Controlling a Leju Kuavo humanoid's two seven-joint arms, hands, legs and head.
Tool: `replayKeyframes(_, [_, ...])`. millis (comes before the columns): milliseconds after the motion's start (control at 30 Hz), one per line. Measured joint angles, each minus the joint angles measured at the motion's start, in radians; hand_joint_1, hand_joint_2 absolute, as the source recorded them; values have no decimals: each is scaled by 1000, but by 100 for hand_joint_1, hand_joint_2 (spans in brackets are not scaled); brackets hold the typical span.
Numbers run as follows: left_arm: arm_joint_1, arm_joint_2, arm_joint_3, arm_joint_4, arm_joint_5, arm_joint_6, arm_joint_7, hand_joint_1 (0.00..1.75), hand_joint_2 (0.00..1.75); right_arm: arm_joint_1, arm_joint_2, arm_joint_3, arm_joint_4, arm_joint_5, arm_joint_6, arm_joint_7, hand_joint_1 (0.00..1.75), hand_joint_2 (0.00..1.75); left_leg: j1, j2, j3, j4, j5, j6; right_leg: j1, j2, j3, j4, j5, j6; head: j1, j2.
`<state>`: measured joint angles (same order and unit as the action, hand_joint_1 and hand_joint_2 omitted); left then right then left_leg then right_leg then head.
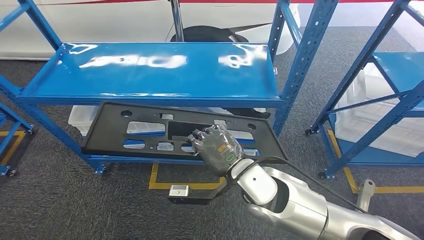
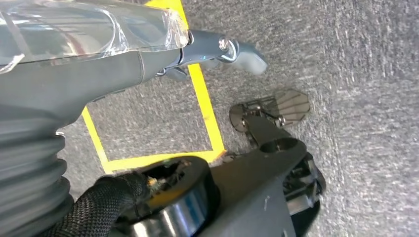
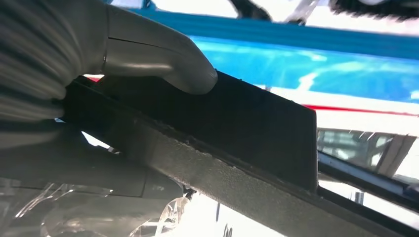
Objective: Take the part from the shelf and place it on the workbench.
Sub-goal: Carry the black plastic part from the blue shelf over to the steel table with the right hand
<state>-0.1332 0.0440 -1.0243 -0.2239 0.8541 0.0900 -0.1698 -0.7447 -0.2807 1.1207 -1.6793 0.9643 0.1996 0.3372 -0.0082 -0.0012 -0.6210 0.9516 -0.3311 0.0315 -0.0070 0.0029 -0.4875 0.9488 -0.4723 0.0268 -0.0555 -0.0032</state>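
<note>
Bright overhead glare streaks the shelf; both wrist views are close, soft and blurred.

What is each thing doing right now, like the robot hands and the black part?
Black part: out from under the top shelf, gripped at its front edge.
Right robot hand: holding the part.
Left robot hand: over the floor, holding nothing.
Top shelf: bare, shiny.

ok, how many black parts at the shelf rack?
1. The black panel is held up in front of the rack, right hand gripping its near edge. Others may be hidden under the upper shelf.
</note>
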Motion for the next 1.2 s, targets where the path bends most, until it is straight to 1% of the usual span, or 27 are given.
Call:
replayKeyframes(33, [0,0,0,0,-2,1,0,0,175,0,0,1,-2,17,-7,-5,175,175,3,-1,-10,18,-21,-7,-1,-2,-7,-1,9,-8,0,0])
replayKeyframes(67, [-1,0,0,0,-4,1,0,0,175,0,0,1,-5,31,-14,-9,175,175,6,-1,-26,58,-59,-14,-4,-3,-17,-2,20,-14,-1,0])
replayKeyframes(133, [-2,1,0,0,-7,1,0,0,175,1,0,1,-11,48,-26,-17,175,175,15,-1,-68,190,-158,-28,-4,-4,-43,-2,41,-21,-2,0])
replayKeyframes(167, [-2,1,0,0,-7,1,0,0,175,2,0,2,-13,51,-29,-20,175,175,18,-1,-84,256,-190,-34,-5,-4,-57,-1,51,-20,-2,0])
replayKeyframes(200, [-3,1,0,0,-7,1,0,0,175,3,0,2,-14,52,-30,-21,175,175,22,-1,-87,298,-199,-38,-5,-4,-72,-1,62,-19,-2,0])
replayKeyframes(233, [-4,1,0,0,-7,1,0,0,175,5,0,3,-14,53,-30,-23,175,175,25,-1,-74,306,-187,-42,-6,-4,-87,0,73,-16,-2,0])
replayKeyframes(267, [-5,1,0,0,-7,1,0,0,175,6,0,3,-14,52,-30,-24,175,175,28,-1,-43,278,-161,-44,-7,-4,-101,0,83,-12,-2,0])
replayKeyframes(300, [-5,1,0,0,-7,1,0,0,175,7,0,3,-14,52,-30,-26,175,175,30,-1,6,218,-136,-46,-8,-3,-113,0,94,-8,-2,0])
replayKeyframes(367, [-5,1,0,0,-8,1,0,0,175,6,0,2,-18,50,-30,-31,175,175,29,-4,111,66,-127,-43,-9,-2,-132,1,112,4,-2,0])
replayKeyframes(400, [-4,1,-1,0,-8,1,1,0,175,6,0,2,-20,48,-30,-33,175,175,26,-7,143,13,-134,-37,-9,-1,-136,1,120,11,-1,0])
replayKeyframes(433, [-3,1,-1,0,-7,1,1,0,175,5,0,2,-22,45,-30,-36,175,175,22,-9,156,-14,-142,-29,-9,-1,-139,-1,129,18,-1,0])
replayKeyframes(500, [-2,1,-1,0,-6,1,2,0,175,4,0,2,-22,38,-30,-42,175,175,19,-8,146,-19,-132,-9,-11,-1,-144,-2,141,31,0,0])
replayKeyframes(533, [-2,1,-1,0,-6,0,2,0,175,4,0,2,-22,35,-30,-44,175,175,19,-7,137,-19,-122,1,-12,-1,-153,10,126,36,0,0])
replayKeyframes(567, [-2,1,-1,0,-6,0,1,0,175,4,0,2,-22,32,-30,-47,175,175,19,-6,126,-20,-111,13,-13,-1,-167,41,92,39,0,0])
replayKeyframes(633, [-1,1,-1,0,-6,0,1,0,175,4,0,2,-22,28,-30,-49,175,175,16,-4,102,-20,-89,27,-14,-1,-208,167,-15,42,2,0])
replayKeyframes(667, [-1,1,-1,0,-5,0,1,0,175,4,0,2,-22,25,-30,-50,175,175,13,-3,89,-20,-79,31,-14,-1,-225,241,-57,43,3,0])
replayKeyframes(700, [-1,1,-1,0,-5,0,1,0,175,4,0,3,-22,23,-30,-52,175,175,10,-3,76,-19,-69,32,-13,-1,-233,298,-76,43,4,0])
replayKeyframes(733, [-1,1,-1,0,-5,0,1,0,175,4,0,3,-22,20,-31,-53,175,175,7,-3,64,-18,-60,33,-13,-1,-226,324,-69,42,4,0])
replayKeyframes(767, [-1,1,-1,0,-5,0,1,0,175,4,0,4,-22,18,-31,-55,175,175,4,-3,52,-18,-51,33,-12,-1,-200,312,-46,40,4,0])
replayKeyframes(833, [-1,1,-1,0,-8,4,4,0,175,2,1,4,-22,13,-31,-56,175,175,0,-4,33,-16,-36,29,-9,-1,-100,189,-5,29,4,0])
replayKeyframes(900, [-2,1,-1,0,-12,11,9,0,175,-2,4,4,-22,8,-33,-57,175,175,-3,-4,21,-12,-24,21,-2,-1,-4,44,-14,16,2,0])
replayKeyframes(933, [-2,1,-1,0,-12,13,12,0,175,-4,6,4,-22,6,-35,-57,175,175,-3,-4,18,-12,-18,15,2,-1,18,5,-25,11,2,0])
replayKeyframes(1000, [-2,2,-1,0,-11,14,14,0,175,-6,8,4,-21,3,-38,-57,175,175,0,-4,13,-11,-8,2,4,-2,20,-13,-23,-3,1,0])
replayKeyframes(1033, [-2,2,-1,0,-10,14,15,0,175,-6,10,4,-21,2,-39,-57,175,175,3,-4,8,-2,-15,-4,3,-4,17,-15,-16,-11,1,0])
replayKeyframes(1100, [-3,2,-1,0,-10,14,15,0,175,-8,13,5,-21,1,-39,-56,175,175,9,-5,-22,71,-71,-17,-1,-11,9,-18,-2,-26,-1,0])
replayKeyframes(1167, [-3,3,-1,0,-10,13,15,0,175,-7,16,6,-21,1,-39,-56,175,175,15,-4,-75,212,-151,-30,-1,-19,-3,-17,7,-31,-2,0])
replayKeyframes(1200, [-3,3,-1,0,-10,13,15,0,175,-6,16,6,-20,1,-39,-56,175,175,18,-4,-96,271,-172,-35,-1,-24,-9,-17,10,-30,-2,0])
